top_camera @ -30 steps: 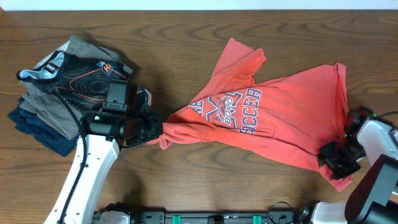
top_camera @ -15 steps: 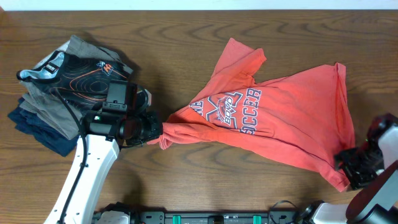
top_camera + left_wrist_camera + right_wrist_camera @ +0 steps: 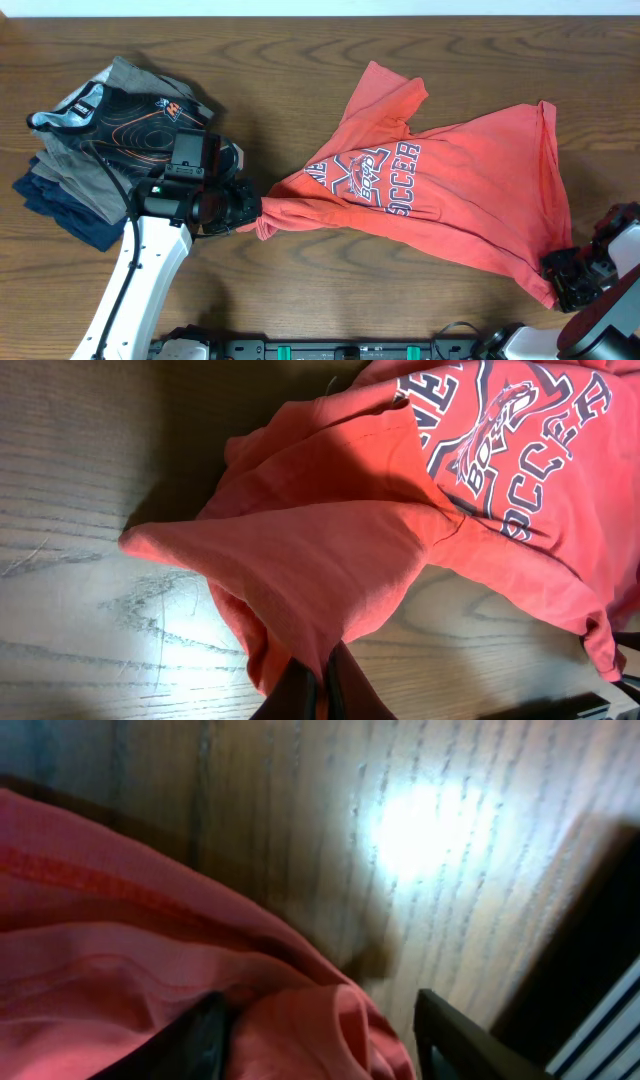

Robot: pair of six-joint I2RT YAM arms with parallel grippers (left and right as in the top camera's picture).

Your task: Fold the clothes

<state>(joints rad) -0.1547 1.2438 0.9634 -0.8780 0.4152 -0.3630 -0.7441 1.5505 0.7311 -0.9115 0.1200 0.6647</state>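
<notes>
Near right, right gripper (image 3: 563, 278) straddles the T-shirt (image 3: 450, 190) hem, jaws apart; left gripper (image 3: 250, 208) clamps cloth, so a tug could slip that hem.

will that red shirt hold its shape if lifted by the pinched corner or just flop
Probably flops: the shirt bunches into folds where the left gripper pinches it. Likely light, being thin, wrinkled cloth. The rest may drag along the table rather than lift whole.

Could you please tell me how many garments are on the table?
4: the red T-shirt centre-right; black garment, grey garment, navy garment stacked at left. More may be hidden beneath.
</notes>
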